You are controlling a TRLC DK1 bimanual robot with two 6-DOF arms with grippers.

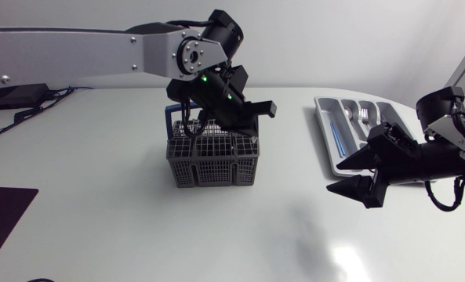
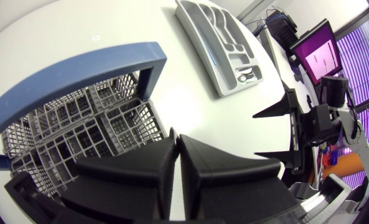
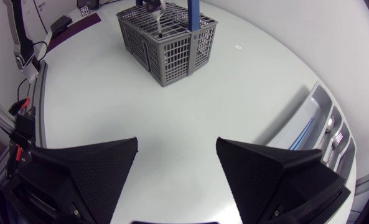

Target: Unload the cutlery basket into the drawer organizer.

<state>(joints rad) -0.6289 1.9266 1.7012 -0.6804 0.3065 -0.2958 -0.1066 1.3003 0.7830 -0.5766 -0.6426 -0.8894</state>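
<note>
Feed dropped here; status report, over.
Left gripper shut, over cutlery basket. Right gripper open, beside drawer organizer. It sits near the transfer route.

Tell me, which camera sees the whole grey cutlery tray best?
The left wrist view: the whole drawer organizer shows there, every compartment. The head view has it too, but the right gripper hides one corner. The right wrist view catches only part of it.

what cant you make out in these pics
1. What is left in the basket: head view, left gripper covers its top; left wrist view, the fingers block part of it.
2. Pieces in the organizer: partly hidden in the right wrist view.
3. Organizer's near end: right wrist view, hidden by the gripper finger.
</note>
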